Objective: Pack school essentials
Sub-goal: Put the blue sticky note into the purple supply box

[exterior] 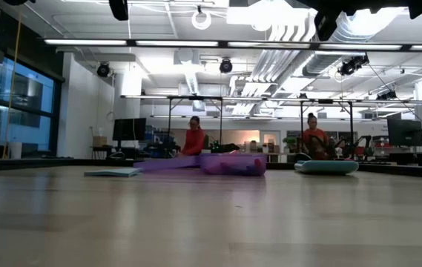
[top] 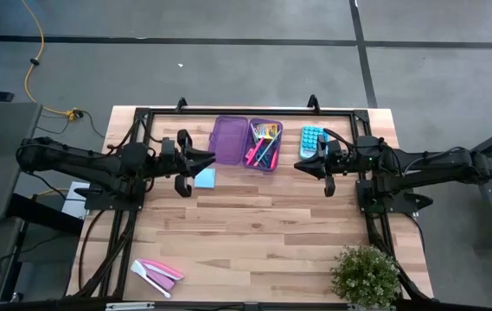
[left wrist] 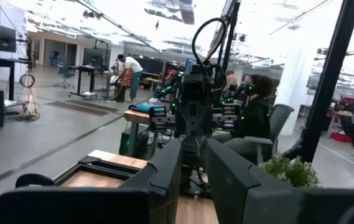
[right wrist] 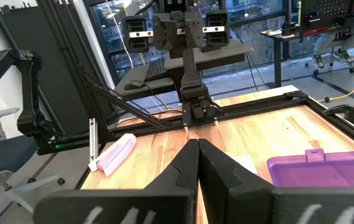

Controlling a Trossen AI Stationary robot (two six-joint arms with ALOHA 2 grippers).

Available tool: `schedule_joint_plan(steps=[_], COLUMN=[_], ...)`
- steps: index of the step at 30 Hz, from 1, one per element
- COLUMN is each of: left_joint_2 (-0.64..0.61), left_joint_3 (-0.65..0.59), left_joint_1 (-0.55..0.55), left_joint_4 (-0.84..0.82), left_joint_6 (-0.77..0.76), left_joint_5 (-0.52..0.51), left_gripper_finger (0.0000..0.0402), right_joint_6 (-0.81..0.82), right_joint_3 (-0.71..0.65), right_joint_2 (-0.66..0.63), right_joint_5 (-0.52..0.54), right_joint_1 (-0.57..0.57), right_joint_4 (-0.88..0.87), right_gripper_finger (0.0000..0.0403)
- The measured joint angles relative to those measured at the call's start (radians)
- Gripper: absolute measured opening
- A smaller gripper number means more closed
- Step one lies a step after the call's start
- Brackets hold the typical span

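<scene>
A purple pencil case lies open at the table's far middle. Its lid (top: pixel 229 136) lies flat to the left of its tray (top: pixel 263 145), which holds pink markers, pencils and other small stationery. A light-blue square notepad (top: pixel 204 178) lies flat on the table just left of the case. My left gripper (top: pixel 213 158) hovers beside and above it, pointing toward the table's right. Its fingers (left wrist: pixel 164 174) stand a little apart with nothing between them. My right gripper (top: pixel 298 164) is shut and empty, facing it from the right, its fingers (right wrist: pixel 196 149) meeting.
A light-blue calculator (top: pixel 312 141) lies right of the case, close to my right gripper. A pink-and-white stapler lies at the near left, a potted plant (top: pixel 367 275) at the near right. Bare wood spans the middle and near part of the table (top: pixel 263 233).
</scene>
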Motion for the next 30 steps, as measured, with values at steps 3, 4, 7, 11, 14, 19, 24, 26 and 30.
schedule_joint_plan(steps=[3, 4, 7, 11, 14, 19, 24, 26, 30], left_joint_2=[0.0, 0.0, 0.0, 0.0, 0.0, 0.0, 0.001, 0.001, 0.001], left_joint_3=[0.0, 0.0, 0.0, 0.0, 0.0, 0.0, 0.014, 0.048, 0.139], left_joint_1=[0.0, 0.0, 0.0, 0.0, 0.0, 0.0, 0.0, 0.0, 0.026], left_joint_4=[0.0, 0.0, 0.0, 0.0, 0.0, 0.0, -0.028, -0.129, -0.464], left_joint_6=[0.0, 0.0, 0.0, 0.0, 0.0, 0.0, -0.03, -0.048, -0.12], left_joint_5=[0.0, 0.0, 0.0, 0.0, 0.0, 0.0, -0.022, -0.056, -0.168], left_gripper_finger=[0.0064, 0.0064, 0.0065, 0.0066, 0.0065, 0.0066, 0.0068, 0.0073, 0.0103], right_joint_6=[-0.014, -0.021, -0.029, -0.044, -0.044, -0.044, -0.044, -0.044, -0.045], right_joint_3=[0.0, 0.0, 0.0, 0.0, 0.0, 0.0, 0.0, 0.0, 0.0], right_joint_2=[0.0, 0.0, 0.0, 0.0, 0.0, 0.0, 0.0, 0.0, 0.0], right_joint_5=[0.0, 0.0, 0.0, 0.0, 0.0, 0.0, 0.0, 0.0, 0.0], right_joint_1=[0.0, 0.0, 0.0, 0.0, 0.0, 0.0, 0.0, 0.0, 0.0], right_joint_4=[0.0, 0.0, 0.0, 0.001, 0.001, 0.001, 0.001, 0.001, 0.001], right_gripper_finger=[0.0, 0.0, 0.0, 0.0, 0.0, 0.0, 0.0, 0.0, 0.0])
